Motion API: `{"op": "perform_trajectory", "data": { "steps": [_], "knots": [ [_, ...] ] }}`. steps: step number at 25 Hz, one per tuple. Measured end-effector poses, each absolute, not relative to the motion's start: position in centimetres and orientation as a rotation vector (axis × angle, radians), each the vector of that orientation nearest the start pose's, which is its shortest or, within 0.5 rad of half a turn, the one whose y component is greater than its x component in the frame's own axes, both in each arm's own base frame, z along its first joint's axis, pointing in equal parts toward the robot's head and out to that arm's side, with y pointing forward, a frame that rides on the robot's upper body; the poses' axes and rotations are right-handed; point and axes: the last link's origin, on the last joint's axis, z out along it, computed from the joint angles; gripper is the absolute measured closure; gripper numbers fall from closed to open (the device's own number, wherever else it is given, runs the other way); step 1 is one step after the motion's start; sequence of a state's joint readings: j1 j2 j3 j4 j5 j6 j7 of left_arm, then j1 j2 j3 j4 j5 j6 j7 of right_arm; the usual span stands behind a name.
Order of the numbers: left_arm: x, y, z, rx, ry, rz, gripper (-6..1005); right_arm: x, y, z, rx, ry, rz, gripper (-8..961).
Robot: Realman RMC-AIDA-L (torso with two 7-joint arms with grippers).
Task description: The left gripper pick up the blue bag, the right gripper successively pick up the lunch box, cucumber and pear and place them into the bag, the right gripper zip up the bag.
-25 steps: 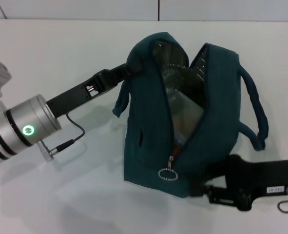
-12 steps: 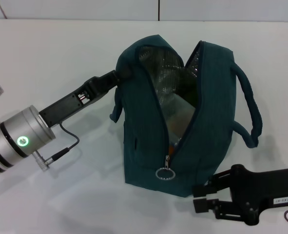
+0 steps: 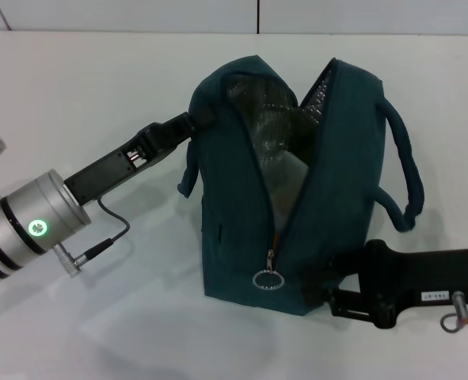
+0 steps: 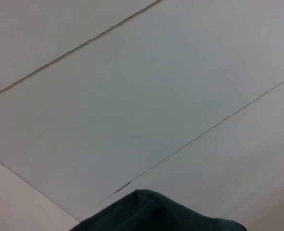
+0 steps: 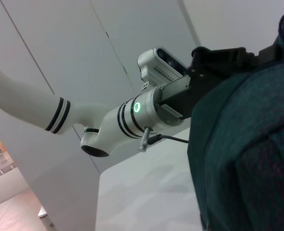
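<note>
A small white label [image 3: 433, 297] is showing on the black right gripper arm, its print too small to read.

White table [image 3: 99, 87]; blue bag [image 3: 241, 245] standing upright on it, mouth unzipped and gaping.

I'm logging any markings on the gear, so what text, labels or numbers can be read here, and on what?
White label on the right gripper, near its wrist end: printed characters are there, too small to read.
Left gripper: a green light on its wrist, no text.
Blue bag: no brand or lettering visible; the zipper pull is a plain ring.
Nothing legible in either wrist view.
</note>
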State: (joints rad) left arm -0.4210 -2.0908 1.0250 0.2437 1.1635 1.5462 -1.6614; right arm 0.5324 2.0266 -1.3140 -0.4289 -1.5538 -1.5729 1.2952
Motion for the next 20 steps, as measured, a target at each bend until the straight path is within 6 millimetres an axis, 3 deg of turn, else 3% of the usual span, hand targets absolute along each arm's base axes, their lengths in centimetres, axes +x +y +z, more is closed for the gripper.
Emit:
{"op": "perform_trajectory", "data": {
  "steps": [9, 20],
  "knots": [
    [-26.4, 29.3, -3.3, -2.111, -1.523, -1.550, 937, 22.5, 29.6, -7.9, -3.076, 0.590, 0.768, 629],
    [-26.4, 29.2, -3.4, -2.107, -1.529, -1.553, 937, 21.3, 29.2, -8.5, -3.166, 0.531, 0.753, 615]
  ]
}}
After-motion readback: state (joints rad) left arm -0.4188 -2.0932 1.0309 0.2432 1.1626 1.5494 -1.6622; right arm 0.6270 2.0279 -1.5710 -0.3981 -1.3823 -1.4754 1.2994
